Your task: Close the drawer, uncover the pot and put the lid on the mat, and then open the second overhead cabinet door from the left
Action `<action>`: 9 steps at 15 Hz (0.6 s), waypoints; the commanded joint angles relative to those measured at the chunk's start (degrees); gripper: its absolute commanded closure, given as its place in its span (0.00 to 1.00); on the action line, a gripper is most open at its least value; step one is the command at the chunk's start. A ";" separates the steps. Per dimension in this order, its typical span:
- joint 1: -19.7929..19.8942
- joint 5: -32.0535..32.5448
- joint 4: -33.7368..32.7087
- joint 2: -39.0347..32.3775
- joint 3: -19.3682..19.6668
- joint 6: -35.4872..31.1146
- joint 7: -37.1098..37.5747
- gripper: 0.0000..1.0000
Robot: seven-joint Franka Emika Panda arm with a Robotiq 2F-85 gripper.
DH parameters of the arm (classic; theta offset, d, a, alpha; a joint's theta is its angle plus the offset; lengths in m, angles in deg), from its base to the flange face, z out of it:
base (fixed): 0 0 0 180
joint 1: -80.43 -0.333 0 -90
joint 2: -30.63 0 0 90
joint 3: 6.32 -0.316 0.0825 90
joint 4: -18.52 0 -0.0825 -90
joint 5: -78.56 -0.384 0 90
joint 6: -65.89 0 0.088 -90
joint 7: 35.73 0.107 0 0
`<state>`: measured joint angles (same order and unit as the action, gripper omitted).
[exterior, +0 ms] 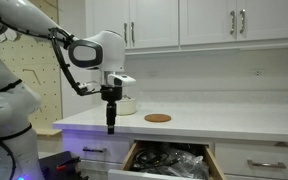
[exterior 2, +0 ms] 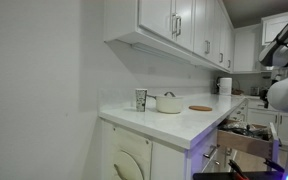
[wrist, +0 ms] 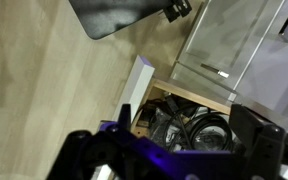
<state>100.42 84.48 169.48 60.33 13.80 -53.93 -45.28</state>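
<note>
1. Drawer point(exterior: 169, 158) hangs open under the counter point(exterior: 234, 122), cables and bags showing; not closed yet.
2. Lid point(exterior 2: 169, 95) on pot point(exterior 2: 170, 103); mat point(exterior: 158, 118) bare.
3. Second cabinet door point(exterior: 156, 22) shut.
4. Claw point(exterior: 111, 127) wide, empty, near the drawer.

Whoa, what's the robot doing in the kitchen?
The robot arm's gripper hangs open and empty in front of the counter, near the drawer, which is pulled out and full of dark cables and bags. Nothing's been tidied yet: the lid sits on the pot, the brown mat is bare, and the overhead cabinet doors are shut.
</note>
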 commanded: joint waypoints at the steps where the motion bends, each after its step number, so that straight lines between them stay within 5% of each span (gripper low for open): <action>1: 2.40 1.52 -2.92 -5.64 0.94 -2.83 2.12 0.00; 9: 4.96 1.05 -7.16 -15.57 3.46 -6.21 4.73 0.00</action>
<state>104.81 85.05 164.89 49.25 17.01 -59.01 -42.81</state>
